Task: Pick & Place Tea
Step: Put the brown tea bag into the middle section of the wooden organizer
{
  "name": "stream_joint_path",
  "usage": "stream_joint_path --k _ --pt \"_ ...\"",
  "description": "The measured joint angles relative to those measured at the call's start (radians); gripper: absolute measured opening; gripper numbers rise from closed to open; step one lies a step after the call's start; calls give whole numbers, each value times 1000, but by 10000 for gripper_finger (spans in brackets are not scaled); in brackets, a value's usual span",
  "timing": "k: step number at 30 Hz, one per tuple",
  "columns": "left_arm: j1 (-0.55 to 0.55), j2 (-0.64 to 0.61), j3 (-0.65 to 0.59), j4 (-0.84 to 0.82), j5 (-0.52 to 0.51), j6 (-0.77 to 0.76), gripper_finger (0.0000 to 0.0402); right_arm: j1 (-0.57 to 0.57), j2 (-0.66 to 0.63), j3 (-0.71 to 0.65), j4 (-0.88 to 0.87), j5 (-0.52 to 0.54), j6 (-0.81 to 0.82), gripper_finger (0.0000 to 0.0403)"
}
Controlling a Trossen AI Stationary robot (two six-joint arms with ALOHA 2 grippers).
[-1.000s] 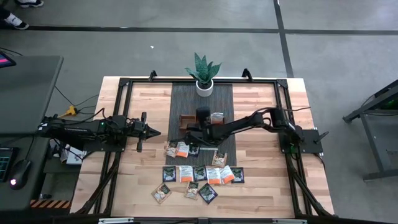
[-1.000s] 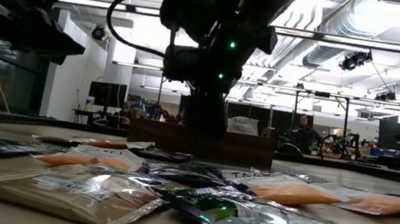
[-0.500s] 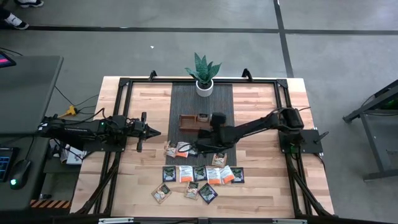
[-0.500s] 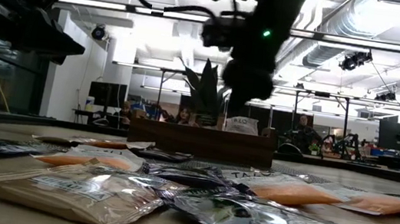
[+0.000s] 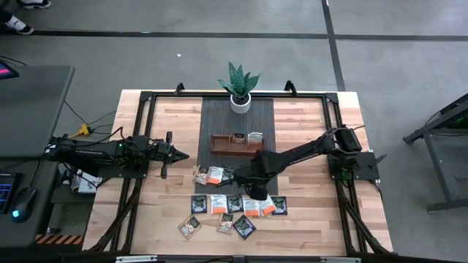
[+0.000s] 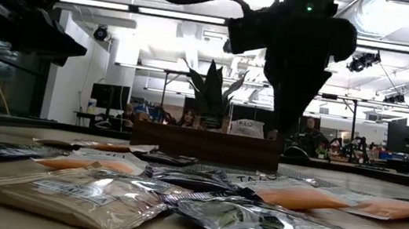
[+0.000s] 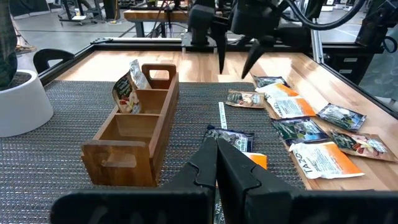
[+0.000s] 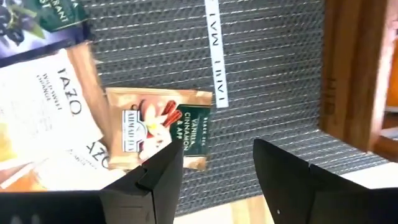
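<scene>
Wooden table (image 5: 307, 117): right gripper (image 7: 235, 61), fingers spread above crowded tea packets (image 5: 232, 204), might pinch two overlapping ones.

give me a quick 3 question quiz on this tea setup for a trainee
1. True or false: the right pincer grips a tea packet.
2. The potted plant stands: A) inside the wooden tray; B) on the dark mat beyond the tray; C) on bare wood beside the left arm.
3. Which pincer is shut?
Key: 1 false, it is open and empty, over the vanilla packet. 2 B. 3 the left pincer, at the table's left side.
</scene>
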Motion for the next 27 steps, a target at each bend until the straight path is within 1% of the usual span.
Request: stream_joint_path --k 5,8,19,27 --pt "0 0 0 0 0 0 1 0 -11 -96 87 -70 21 191" --pt "0 0 0 0 0 0 1 0 -18 -149 135 -88 48 191" --pt "0 0 0 0 -3 0 1 -12 -19 -236 200 -46 98 191" --pt "0 0 0 0 -3 0 1 -23 -31 -342 349 -105 119 191"
